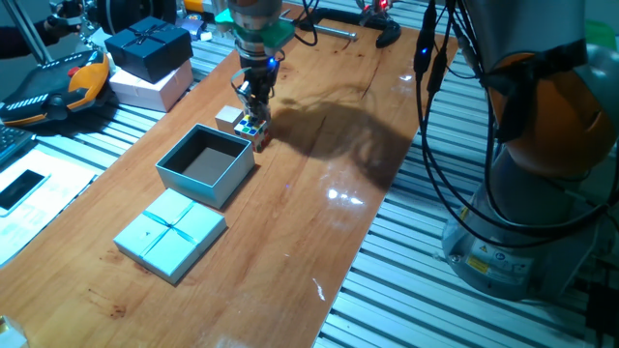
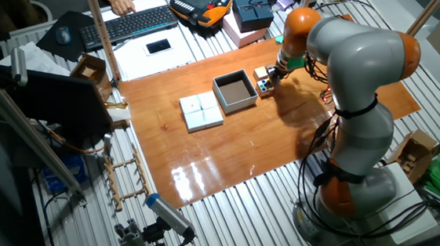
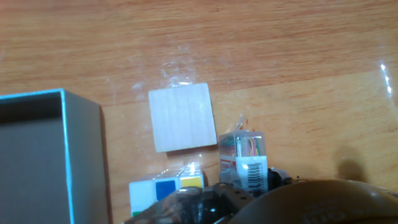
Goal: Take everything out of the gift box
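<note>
The pale blue gift box [image 1: 205, 164] stands open on the wooden table, and its brown inside looks bare. It also shows in the other fixed view [image 2: 235, 90] and at the left of the hand view [image 3: 84, 155]. Its lid [image 1: 171, 232] with a ribbon cross lies flat in front of it. A pale tan block [image 1: 229, 117] [image 3: 182, 117] lies on the table beyond the box. The multicoloured puzzle cube [image 1: 254, 129] [image 3: 166, 186] sits on the table by the box's far corner. My gripper [image 1: 254, 114] is right over the cube. Its fingers are in view.
A dark navy box [image 1: 147, 46] rests on a pinkish-white box [image 1: 155, 87] at the far left. An orange and black handheld unit [image 1: 58, 87] lies left of them. Cables [image 1: 426, 116] hang at the right beside the robot base [image 1: 542, 145].
</note>
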`<state>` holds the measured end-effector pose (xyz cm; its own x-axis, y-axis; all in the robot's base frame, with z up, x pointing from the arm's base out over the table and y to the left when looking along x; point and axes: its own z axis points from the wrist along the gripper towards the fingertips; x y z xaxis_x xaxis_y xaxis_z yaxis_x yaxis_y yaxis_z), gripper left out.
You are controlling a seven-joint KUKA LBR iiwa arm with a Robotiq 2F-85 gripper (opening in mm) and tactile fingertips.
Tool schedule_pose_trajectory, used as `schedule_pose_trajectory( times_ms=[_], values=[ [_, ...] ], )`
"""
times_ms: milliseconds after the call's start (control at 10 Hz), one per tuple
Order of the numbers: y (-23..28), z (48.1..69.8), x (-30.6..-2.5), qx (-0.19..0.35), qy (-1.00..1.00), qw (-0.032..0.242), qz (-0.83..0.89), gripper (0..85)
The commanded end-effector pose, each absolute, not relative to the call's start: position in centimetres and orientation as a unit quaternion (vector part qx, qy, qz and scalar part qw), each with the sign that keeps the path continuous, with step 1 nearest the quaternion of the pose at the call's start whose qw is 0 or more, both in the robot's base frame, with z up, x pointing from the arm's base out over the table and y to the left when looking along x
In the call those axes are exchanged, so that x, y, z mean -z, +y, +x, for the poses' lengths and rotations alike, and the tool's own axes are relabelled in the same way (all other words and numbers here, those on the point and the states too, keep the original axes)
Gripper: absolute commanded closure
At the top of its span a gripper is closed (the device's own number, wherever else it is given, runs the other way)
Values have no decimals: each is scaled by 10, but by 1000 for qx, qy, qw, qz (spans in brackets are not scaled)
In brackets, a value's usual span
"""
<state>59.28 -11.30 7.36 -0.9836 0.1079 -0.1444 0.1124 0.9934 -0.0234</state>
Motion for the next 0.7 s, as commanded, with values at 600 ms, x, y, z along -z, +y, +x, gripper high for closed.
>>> schedule_pose_trajectory(
  times_ms=[600],
  values=[
    [-112,593,-74,15,995,75,64,437]
  ],
)
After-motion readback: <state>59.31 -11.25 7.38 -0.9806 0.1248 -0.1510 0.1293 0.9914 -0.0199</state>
